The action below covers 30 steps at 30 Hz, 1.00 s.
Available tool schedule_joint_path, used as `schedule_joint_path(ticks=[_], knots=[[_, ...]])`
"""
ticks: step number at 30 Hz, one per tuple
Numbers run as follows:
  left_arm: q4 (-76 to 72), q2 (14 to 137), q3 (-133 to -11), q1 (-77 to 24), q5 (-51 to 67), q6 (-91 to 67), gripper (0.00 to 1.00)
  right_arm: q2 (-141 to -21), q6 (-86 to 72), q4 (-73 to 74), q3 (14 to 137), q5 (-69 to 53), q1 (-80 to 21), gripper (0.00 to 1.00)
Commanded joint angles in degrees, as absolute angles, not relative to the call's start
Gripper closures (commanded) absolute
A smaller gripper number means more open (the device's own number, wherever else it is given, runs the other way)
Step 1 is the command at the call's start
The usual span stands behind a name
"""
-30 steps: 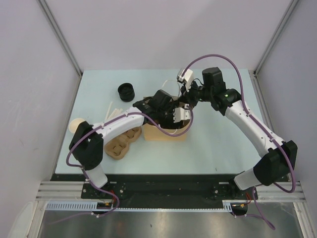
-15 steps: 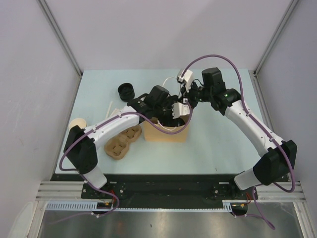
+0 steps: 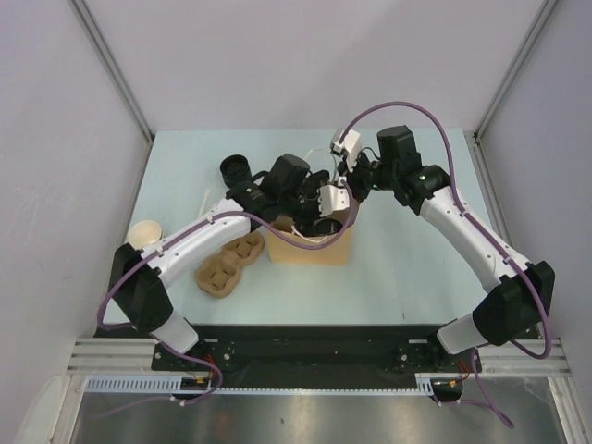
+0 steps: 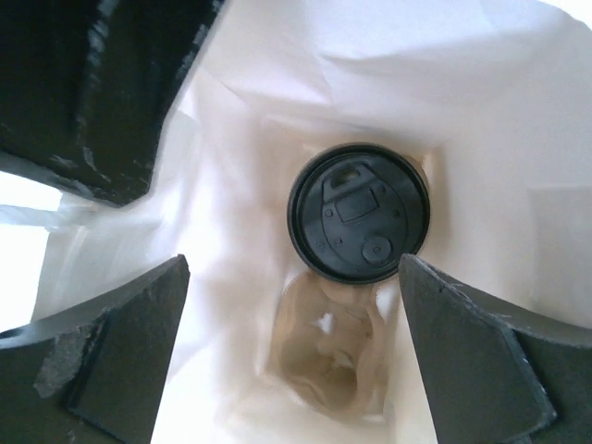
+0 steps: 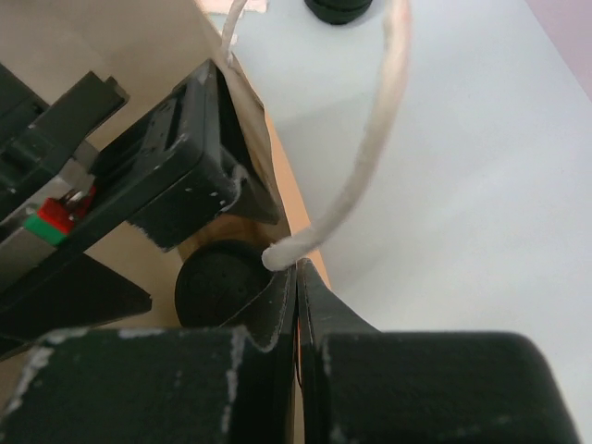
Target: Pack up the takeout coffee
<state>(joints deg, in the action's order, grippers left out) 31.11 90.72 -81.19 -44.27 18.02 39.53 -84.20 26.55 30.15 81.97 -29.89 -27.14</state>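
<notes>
The coffee [image 4: 359, 215] stands upright deep inside the bag [image 4: 277, 83], its lid [image 4: 375, 248] facing up. It is probably light, with thin paper walls that crush easily and liquid that could spill. It is best held around the body just under the lid, gently and level. The left tool [image 4: 294, 277] hangs over the bag's mouth, spread wide and empty. The right tool [image 5: 296, 277] is pinched closed on the bag's rim beside the handle [image 5: 370, 157].
</notes>
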Motion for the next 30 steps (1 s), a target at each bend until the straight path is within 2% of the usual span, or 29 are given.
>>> schedule_joint_path(ticks=[1, 9, 17, 23, 30], knots=[[32.42, 85.96, -87.52, -43.24, 20.04, 35.17, 0.00, -84.38, 27.68, 32.78, 83.14, -29.62, -27.07, 1.00], [37.35, 85.87, -94.83, -41.57, 21.01, 32.08, 0.01, -84.20, 29.00, 33.05, 83.14, -29.53, -26.72, 1.00], [37.00, 85.08, -92.90, -40.61, 21.79, 31.73, 0.11, -84.02, 29.27, 33.31, 83.14, -29.79, -26.46, 1.00], [36.03, 84.29, -88.42, -40.61, 23.20, 35.15, 0.22, -84.02, 28.74, 32.87, 83.23, -29.88, -26.54, 1.00], [39.37, 84.55, -88.33, -40.61, 26.37, 38.40, 0.43, -84.46, 27.86, 33.22, 83.93, -29.62, -26.46, 1.00]])
